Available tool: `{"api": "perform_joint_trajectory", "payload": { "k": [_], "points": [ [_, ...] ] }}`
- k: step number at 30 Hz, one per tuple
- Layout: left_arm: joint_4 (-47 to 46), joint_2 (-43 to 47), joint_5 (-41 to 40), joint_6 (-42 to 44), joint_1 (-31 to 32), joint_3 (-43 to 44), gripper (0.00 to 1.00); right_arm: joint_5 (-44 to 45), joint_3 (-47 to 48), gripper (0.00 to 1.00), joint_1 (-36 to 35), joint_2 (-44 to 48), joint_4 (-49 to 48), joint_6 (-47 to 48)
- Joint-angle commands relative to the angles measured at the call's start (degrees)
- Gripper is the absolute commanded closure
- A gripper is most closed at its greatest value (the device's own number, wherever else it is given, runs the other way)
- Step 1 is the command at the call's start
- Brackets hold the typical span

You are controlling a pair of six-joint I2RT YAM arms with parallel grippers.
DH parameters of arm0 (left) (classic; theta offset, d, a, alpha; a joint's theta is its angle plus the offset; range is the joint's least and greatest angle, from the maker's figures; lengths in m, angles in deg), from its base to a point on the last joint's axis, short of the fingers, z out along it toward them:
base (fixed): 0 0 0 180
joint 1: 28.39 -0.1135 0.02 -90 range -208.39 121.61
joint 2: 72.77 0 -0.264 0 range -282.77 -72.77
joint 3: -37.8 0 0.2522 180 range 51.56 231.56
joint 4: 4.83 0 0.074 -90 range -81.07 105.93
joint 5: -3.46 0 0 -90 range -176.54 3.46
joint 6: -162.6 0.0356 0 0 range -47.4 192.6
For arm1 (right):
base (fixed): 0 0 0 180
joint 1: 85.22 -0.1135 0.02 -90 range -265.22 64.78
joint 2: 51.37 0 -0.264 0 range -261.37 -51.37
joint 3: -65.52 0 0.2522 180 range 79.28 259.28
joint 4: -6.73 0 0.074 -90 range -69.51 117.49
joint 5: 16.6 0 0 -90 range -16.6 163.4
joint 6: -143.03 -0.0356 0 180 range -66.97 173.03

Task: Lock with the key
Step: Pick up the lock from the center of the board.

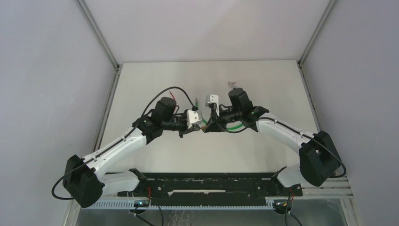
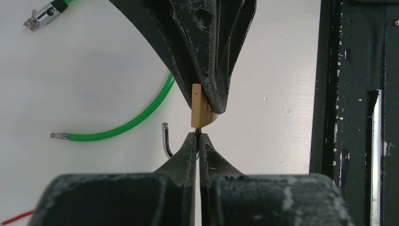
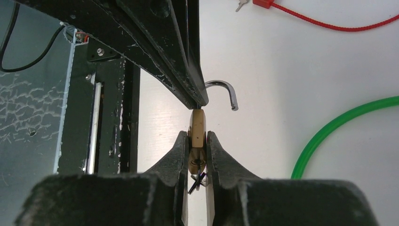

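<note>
Black fingers (image 3: 181, 155) of the right gripper (image 3: 197, 137) fill the foreground of the right wrist view. They press against both flat sides of a small rectangular brass padlock (image 3: 197, 123) and pinch it edge-on, with the white tabletop (image 1: 155, 84) behind it. At the padlock's near end, between the same fingers, a small dark key (image 3: 197, 181) protrudes. At the padlock's far end the curved steel shackle (image 3: 226, 88) stands open, its free tip clear of the body. The left gripper (image 2: 197, 140) meets the padlock at that shackle end. Its fingers are pressed together on the shackle's fixed leg. To the right of the padlock in this view a glossy green tube (image 3: 329, 134) curves over the tabletop, and beyond the padlock lies a thin red cord (image 3: 329, 23). Seen from overhead, both arms meet at the padlock.
</note>
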Motion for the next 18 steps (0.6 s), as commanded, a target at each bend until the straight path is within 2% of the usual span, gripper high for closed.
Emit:
{"api": "perform_joint_trajectory", "payload": {
  "k": [1,3,5,6,8,10,13,18],
  "points": [
    [-2.35,2.18,1.0,-0.01,0.21,2.28,0.95,-2.85,2.33,1.0,0.67,1.69,0.39,1.21],
    [-2.46,2.5,1.41,0.21,0.21,2.25,0.85,-4.39,2.32,1.0,2.09,2.64,0.37,1.06],
    [-2.62,2.9,1.85,1.05,0.21,2.35,0.68,-6.46,2.43,1.0,3.71,3.73,0.66,1.03],
    [-2.28,3.12,1.9,2.19,0.21,2.65,0.64,-7.4,2.52,1.0,4.65,4.3,1.09,1.16],
    [-0.33,3.33,1.73,5.2,0.21,4.24,0.48,-9.89,3.13,1.0,6.78,5.23,2.98,1.39],
    [3.7,2.78,0.96,8.5,0.21,7.3,0.39,-13.02,3.6,1.0,9.51,6.18,4.17,0.98],
    [8.56,1.65,0.08,11.7,0.21,11.87,0.31,-17.12,3.89,1.0,13.41,7.48,4.54,-1.33],
    [10.6,-1.26,2.1,11.88,0.21,17.35,0.26,-20.72,4.27,1.0,16.47,10.33,4.26,-4.51]
  ]
}}
